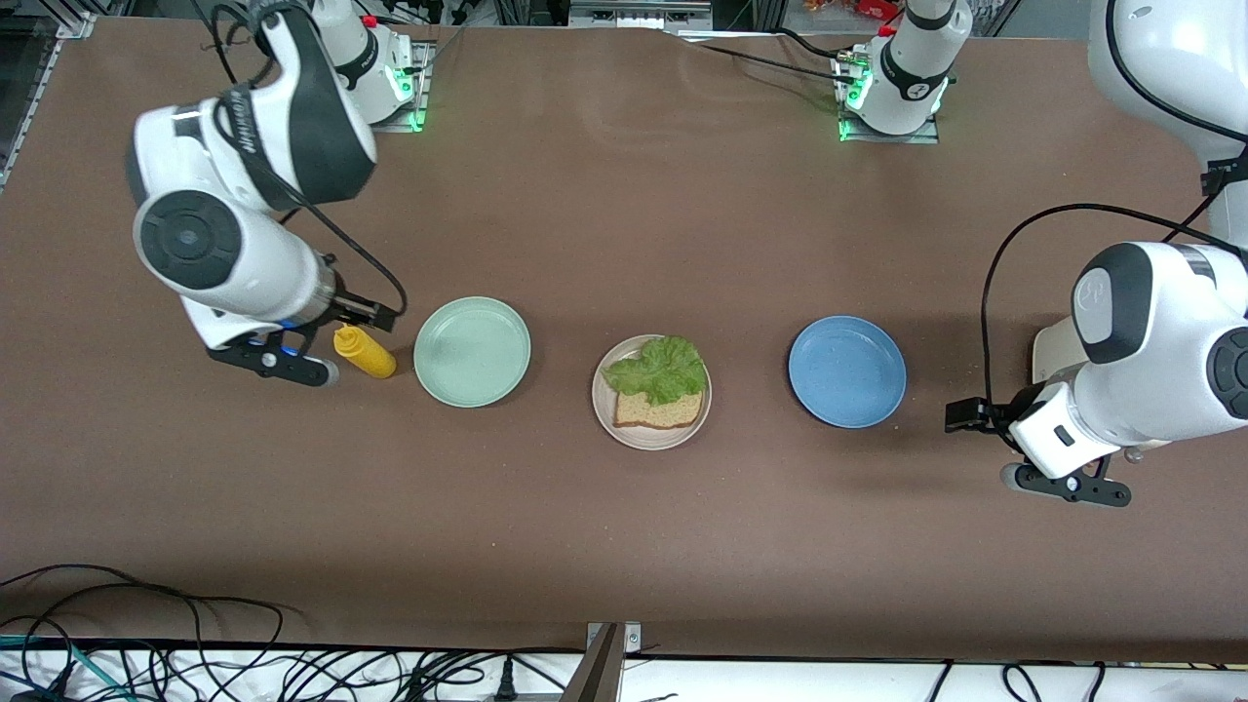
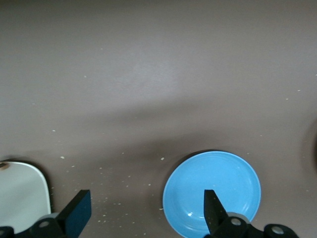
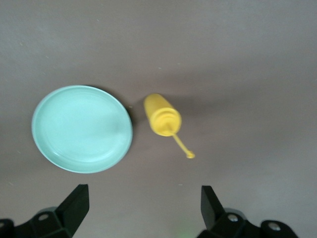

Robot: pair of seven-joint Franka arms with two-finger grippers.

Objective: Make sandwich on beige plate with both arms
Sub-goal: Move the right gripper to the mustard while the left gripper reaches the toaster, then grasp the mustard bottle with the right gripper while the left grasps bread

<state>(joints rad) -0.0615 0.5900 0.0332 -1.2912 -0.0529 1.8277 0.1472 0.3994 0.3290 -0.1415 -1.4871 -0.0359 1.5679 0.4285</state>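
Lettuce (image 1: pixel 661 368) overhangs bread (image 1: pixel 659 409) toward 12 o'clock on beige plate (image 1: pixel 609 422); could slide. Left end effector (image 2: pixel 146 210) and right end effector (image 3: pixel 143 206) both apart, empty.

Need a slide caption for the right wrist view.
Open right gripper above brown table, mint-green plate beside yellow squeeze bottle.

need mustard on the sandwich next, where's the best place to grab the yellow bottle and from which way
Probably the yellow bottle's round body, mid-height, below the narrow nozzle. It stands upright beside the mint-green plate, so come from above or the side away from the plate. The right gripper, fingers open, is nearest; it hangs over bare table by the bottle.
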